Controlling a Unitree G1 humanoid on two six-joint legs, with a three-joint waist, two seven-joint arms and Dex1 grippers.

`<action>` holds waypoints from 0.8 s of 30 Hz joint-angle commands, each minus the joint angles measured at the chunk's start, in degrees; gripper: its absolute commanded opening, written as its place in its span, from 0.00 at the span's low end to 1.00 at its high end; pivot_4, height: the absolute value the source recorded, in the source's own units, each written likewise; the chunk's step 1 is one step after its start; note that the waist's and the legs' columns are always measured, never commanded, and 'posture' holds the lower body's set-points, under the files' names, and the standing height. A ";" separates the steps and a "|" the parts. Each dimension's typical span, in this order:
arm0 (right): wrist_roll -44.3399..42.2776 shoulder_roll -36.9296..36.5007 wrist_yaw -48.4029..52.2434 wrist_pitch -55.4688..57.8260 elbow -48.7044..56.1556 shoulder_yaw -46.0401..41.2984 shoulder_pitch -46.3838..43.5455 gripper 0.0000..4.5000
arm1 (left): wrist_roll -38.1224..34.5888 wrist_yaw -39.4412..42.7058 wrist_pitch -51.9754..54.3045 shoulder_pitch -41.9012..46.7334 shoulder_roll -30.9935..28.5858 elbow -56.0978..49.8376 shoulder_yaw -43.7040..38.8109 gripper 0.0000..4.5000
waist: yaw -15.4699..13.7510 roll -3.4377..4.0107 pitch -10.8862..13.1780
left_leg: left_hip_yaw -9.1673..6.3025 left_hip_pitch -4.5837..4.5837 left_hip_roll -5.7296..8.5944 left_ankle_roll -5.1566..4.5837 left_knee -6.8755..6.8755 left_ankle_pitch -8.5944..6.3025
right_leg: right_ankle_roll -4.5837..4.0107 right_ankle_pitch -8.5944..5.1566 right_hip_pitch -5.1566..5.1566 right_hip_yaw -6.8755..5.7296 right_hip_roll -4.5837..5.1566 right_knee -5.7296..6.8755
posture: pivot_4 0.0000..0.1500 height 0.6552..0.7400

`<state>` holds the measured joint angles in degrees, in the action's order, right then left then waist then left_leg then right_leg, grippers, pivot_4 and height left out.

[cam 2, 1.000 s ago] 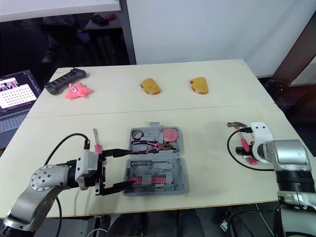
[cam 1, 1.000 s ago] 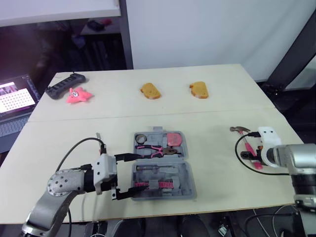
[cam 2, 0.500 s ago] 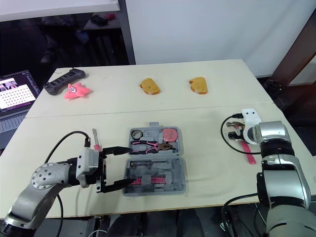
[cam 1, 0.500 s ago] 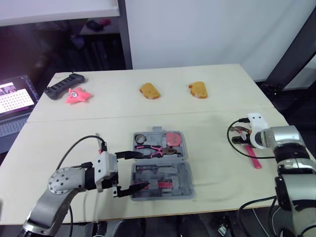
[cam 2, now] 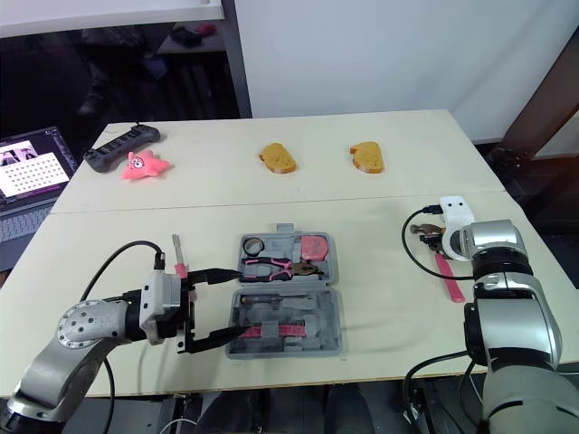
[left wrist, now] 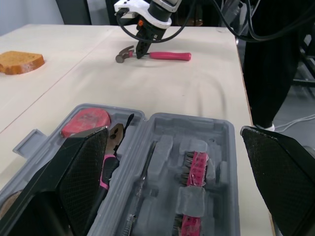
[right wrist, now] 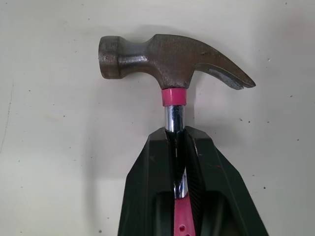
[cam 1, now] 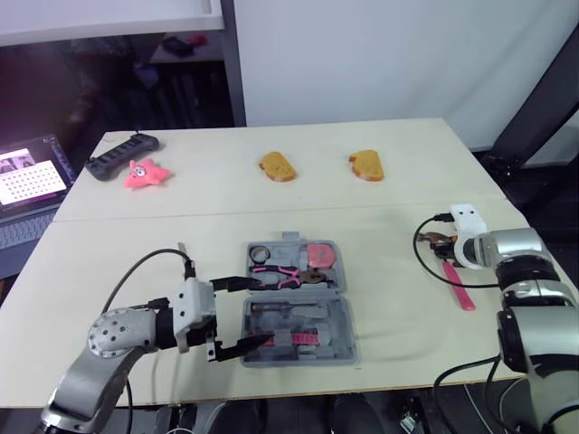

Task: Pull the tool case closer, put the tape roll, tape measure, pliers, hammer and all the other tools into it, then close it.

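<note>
hammer [right wrist: 174, 61] near table's [cam 1: 398, 307] 3 o'clock edge, its neck pinched by right gripper [right wrist: 175, 136] in wrist view; left gripper [cam 1: 262, 312] gapes at tool case's [cam 1: 346, 318] 9 o'clock side.

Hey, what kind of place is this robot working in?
Probably a robotics lab or test room: a plain wooden table laid out with what look like practice props, an open tool case, two bread slices and a pink starfish toy, with a lit laptop beside it.
</note>
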<state>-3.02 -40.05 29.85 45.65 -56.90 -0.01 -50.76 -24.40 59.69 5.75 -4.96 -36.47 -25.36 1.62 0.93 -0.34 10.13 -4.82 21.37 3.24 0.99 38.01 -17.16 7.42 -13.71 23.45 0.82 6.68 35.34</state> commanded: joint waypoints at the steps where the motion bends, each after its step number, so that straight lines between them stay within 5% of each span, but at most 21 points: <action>1: -0.11 -0.83 0.92 3.52 4.29 -0.67 1.20 0.01 | -0.59 0.17 -0.20 1.01 -0.10 -0.58 0.37 1.00 | 0.00 0.02 0.01 | -0.01 0.01 0.00 0.00 0.00 0.00 | 0.00 0.00 0.01 -0.01 0.00 0.00 | 1.00 1.00; 8: -4.99 -0.54 0.24 22.50 33.91 -4.85 10.33 0.01 | -0.74 0.69 -0.44 1.48 -0.33 0.26 0.22 1.00 | -0.03 0.18 0.10 | -0.02 0.09 -0.01 -0.01 -0.04 0.00 | 0.01 0.01 0.13 0.00 0.00 0.02 | 1.00 1.00; 11: -7.13 6.42 -4.17 41.01 61.94 -11.02 19.31 0.01 | -0.85 1.02 -0.24 1.70 -0.55 0.60 0.26 1.00 | -0.05 0.24 0.13 | -0.06 0.14 -0.04 -0.01 -0.10 -0.01 | 0.05 0.02 0.23 -0.01 -0.01 0.07 | 1.00 1.00; 15: -6.29 16.15 -11.06 46.85 82.46 -11.51 30.67 0.01 | -1.42 1.76 -0.10 2.04 -1.09 1.07 -0.30 1.00 | -0.34 0.27 0.12 | -0.10 0.16 -0.09 -0.01 -0.13 0.00 | 0.05 0.02 0.36 -0.01 -0.09 0.24 | 1.00 1.00; 19: -3.69 23.13 -18.18 46.85 88.18 -8.30 35.25 0.01 | -2.47 3.62 -0.28 2.01 -2.16 1.65 -1.25 1.00 | -0.20 0.31 0.15 | -0.05 0.18 -0.02 0.00 -0.10 0.00 | 0.02 -0.01 0.31 0.05 0.02 0.15 | 1.00 1.00; 24: -1.29 23.06 -22.44 45.11 87.48 -6.00 35.93 0.01 | -3.38 5.59 -0.52 2.25 -3.86 3.34 -2.80 1.00 | -0.08 0.31 0.15 | 0.02 0.14 0.03 0.01 -0.03 0.00 | 0.01 -0.01 0.30 0.10 0.02 0.09 | 1.00 1.00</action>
<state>-5.32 -16.35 8.59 91.91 28.93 -6.39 -14.59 -26.59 64.69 5.82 -3.10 -39.76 -21.70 0.52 0.85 -0.04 10.28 -4.81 21.52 3.26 0.99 37.95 -17.16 7.44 -13.71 23.77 0.91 6.68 35.45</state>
